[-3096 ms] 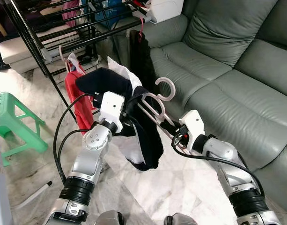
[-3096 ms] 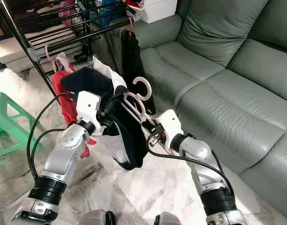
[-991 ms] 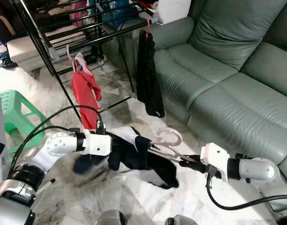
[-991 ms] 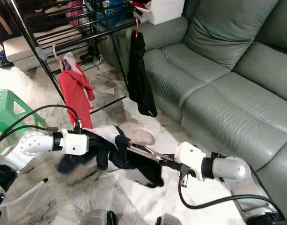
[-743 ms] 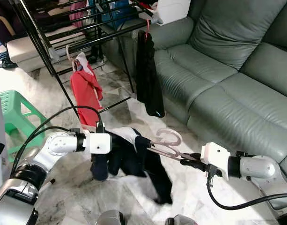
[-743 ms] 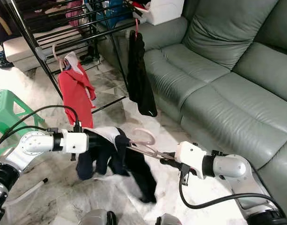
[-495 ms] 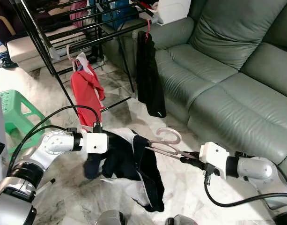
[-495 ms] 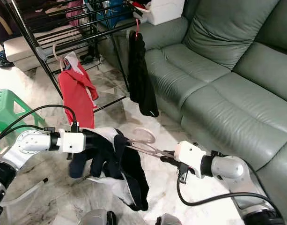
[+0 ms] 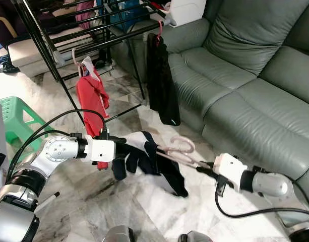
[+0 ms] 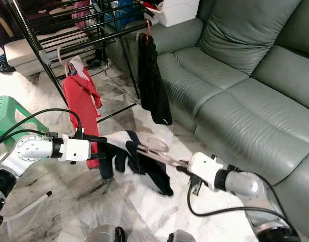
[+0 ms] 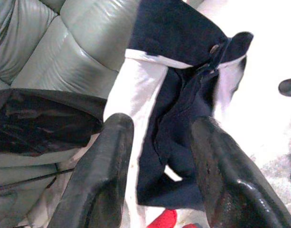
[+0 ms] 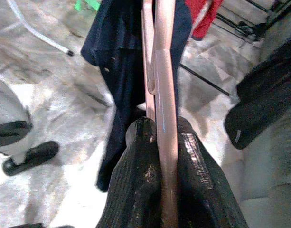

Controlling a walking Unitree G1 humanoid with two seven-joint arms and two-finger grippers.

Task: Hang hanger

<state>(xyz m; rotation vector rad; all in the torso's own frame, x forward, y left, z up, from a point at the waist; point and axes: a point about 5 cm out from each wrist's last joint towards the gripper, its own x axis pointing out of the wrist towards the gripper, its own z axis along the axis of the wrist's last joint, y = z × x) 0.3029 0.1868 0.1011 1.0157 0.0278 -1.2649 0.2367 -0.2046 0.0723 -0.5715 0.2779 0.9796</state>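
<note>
Pink hanger (image 9: pixel 180 150) is low over the marble floor (image 9: pixel 144 212), between the two grippers, carrying a navy-and-white garment (image 9: pixel 144 159). Right gripper (image 12: pixel 160 137) is pinched on the hanger's lower bar, fingers tight either side of it in the right wrist view. Left gripper (image 9: pixel 119 149) sits at the garment's far side; its fingers (image 11: pixel 105 166) stand spread, with cloth lying between them.

Risks, as I judge them:
- Garment hangs lopsided, bunched toward the left gripper, tail trailing near the floor. With the left fingers apart, it could slide off the hanger once lifted.
- The right grip is a thin pinch far from the hook, so the hanger could twist in the fingers under the cloth's weight and the hook could miss the rail.
- Drying rack (image 9: pixel 68 30) is well beyond both grippers, already holding a red garment (image 9: pixel 94 96) and a black garment (image 9: pixel 162 80); a swinging load could snag those.

Unclear: whether the left fingers actually touch cloth, how the garment sits on the hanger's shoulders (covered), and which rail is free.
</note>
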